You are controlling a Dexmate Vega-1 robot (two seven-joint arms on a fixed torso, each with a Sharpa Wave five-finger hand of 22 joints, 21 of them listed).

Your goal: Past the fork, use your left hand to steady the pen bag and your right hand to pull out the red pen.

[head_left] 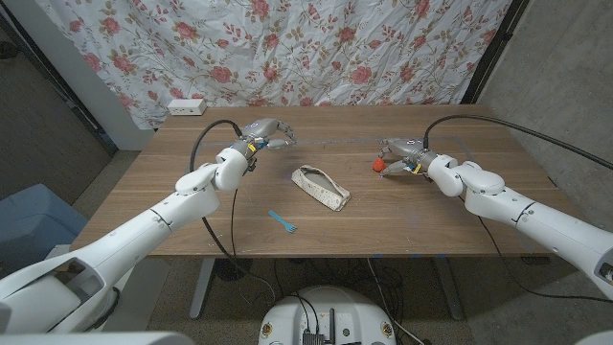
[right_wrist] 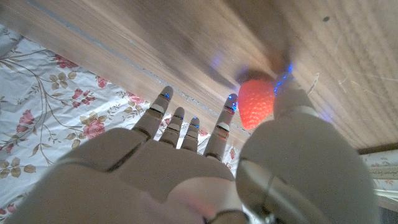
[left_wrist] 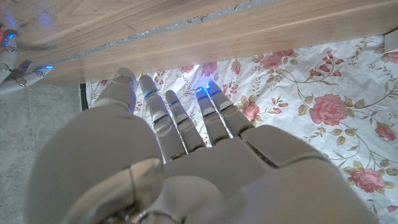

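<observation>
Blue fork (head_left: 282,222) nearest the table (head_left: 431,225) front edge, at about 7 o'clock from the pen bag (head_left: 321,187). Beyond it, the cream pen bag itself, lying slantwise at mid-table, touched by neither robot hand. It looks open, not zipped.

Farther back, at about 2 o'clock from the bag and well apart from it: right robot hand (head_left: 400,156), pinching a small red strawberry-shaped thing (right_wrist: 256,102) between thumb and a finger, other fingers stretched out. Too short and round to read as a pen; perhaps a pen's end, cannot tell.

At about 11 o'clock from the bag, also apart from it: left robot hand (head_left: 270,134), empty, fingers loosely spread above the wood.

Farthest back, a white power strip (head_left: 187,106) at the far left edge, before a floral cloth (head_left: 316,48).

Judged so: steadying not yet done, bag unheld; red pen not seen, so the pull-out probably still to do.
</observation>
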